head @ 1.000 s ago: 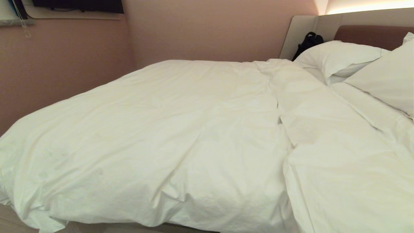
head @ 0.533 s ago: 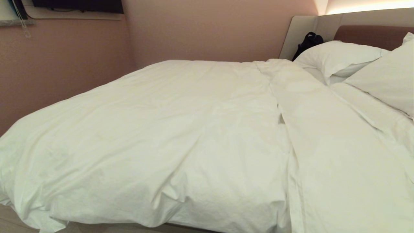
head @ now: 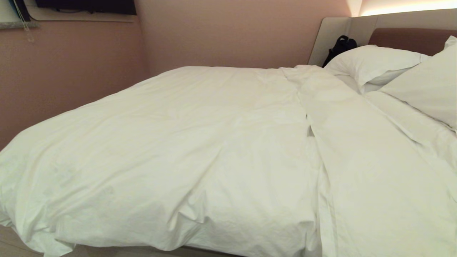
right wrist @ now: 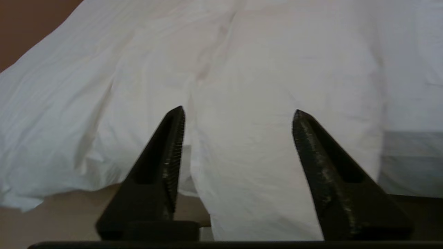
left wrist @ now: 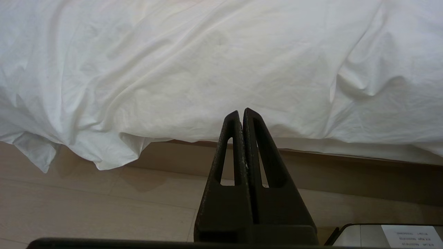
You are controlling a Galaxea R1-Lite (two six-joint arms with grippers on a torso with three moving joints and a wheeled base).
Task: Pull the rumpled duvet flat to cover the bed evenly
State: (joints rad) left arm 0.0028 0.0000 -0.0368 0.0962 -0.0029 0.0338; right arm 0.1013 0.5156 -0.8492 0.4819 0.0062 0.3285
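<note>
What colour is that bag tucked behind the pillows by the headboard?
Black. The bag shows only in the head view, behind the far pillow.

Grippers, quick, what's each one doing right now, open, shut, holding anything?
Left gripper: shut, empty, off the side of the bed.
Right gripper: open, holding nothing, pointed at the duvet.

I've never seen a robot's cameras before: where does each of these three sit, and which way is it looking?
Head view: on the robot's head, looking down across the duvet towards the pillows; no arm shows.
Left wrist view: behind the left gripper, fingers shut, facing the duvet's overhanging edge and the floor.
Right wrist view: behind the right gripper, fingers open, facing a hanging fold.
All three share the duvet.
</note>
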